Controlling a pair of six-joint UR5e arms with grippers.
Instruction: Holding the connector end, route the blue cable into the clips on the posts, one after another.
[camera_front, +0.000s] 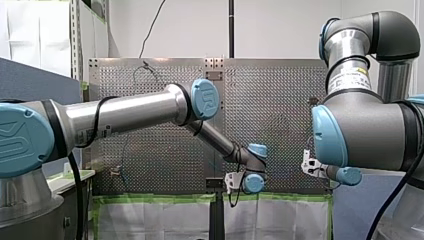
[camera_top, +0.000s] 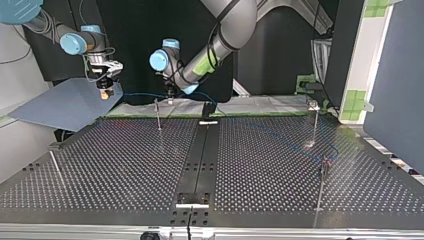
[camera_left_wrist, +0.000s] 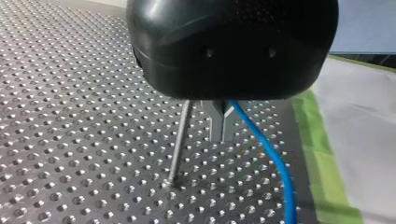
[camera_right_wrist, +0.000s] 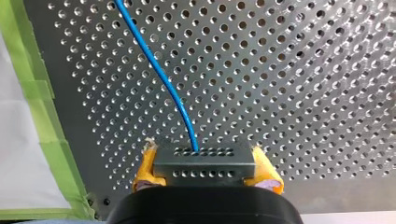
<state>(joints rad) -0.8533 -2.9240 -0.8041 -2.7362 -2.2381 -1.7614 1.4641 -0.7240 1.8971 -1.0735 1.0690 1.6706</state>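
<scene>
My right hand grips the grey connector between its yellow pads, and the blue cable runs straight ahead over the bench. My left hand, fingers beside the cable further along, hangs just beside a post. The cable lies on the hand's side away from that post, so my left arm looks nearer.

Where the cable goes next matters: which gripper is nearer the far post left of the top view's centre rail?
Left. My left gripper hangs just beside the post, blue cable at its fingers. My right gripper is well off to that view's left, holding the connector.
</scene>
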